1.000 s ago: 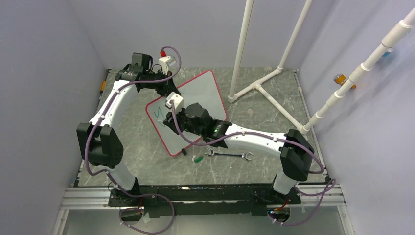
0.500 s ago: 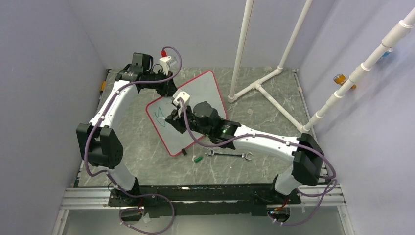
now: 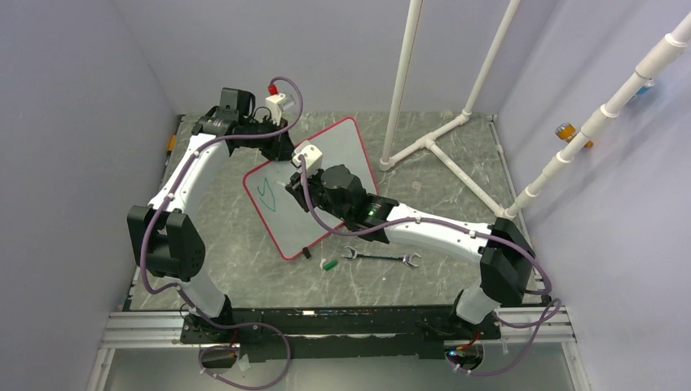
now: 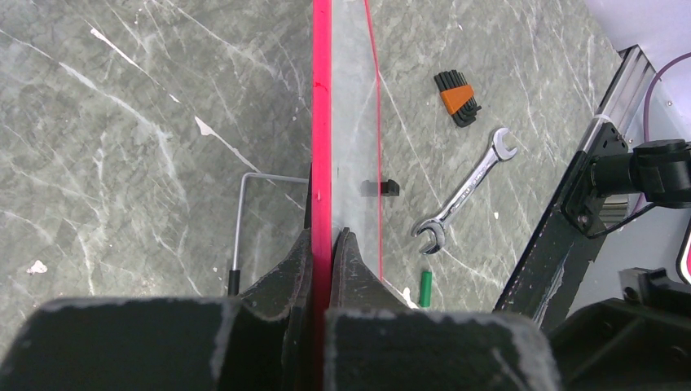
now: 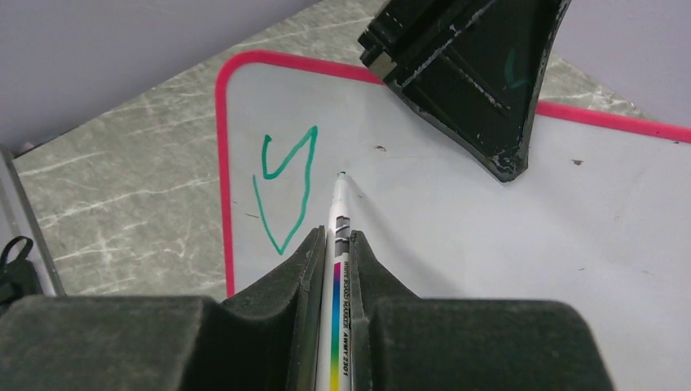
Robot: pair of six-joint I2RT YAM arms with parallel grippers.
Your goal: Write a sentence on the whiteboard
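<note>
- Clamping the marker (image 5: 338,213), the right end effector (image 5: 336,240) has both fingers pressed on the barrel; the tip sits at the whiteboard (image 5: 456,244), just right of the green stroke that starts the sentence (image 5: 285,187), though I cannot tell whether it touches
- Left end effector (image 4: 323,244) is closed on the whiteboard's red far edge
- Whiteboard lies askew mid-table (image 3: 236,244); unmarked white stretches right of the tip
- Wrench (image 3: 381,258) and green cap (image 3: 329,265) lie near its near corner; a white pipe frame (image 3: 432,145) stands to its right
</note>
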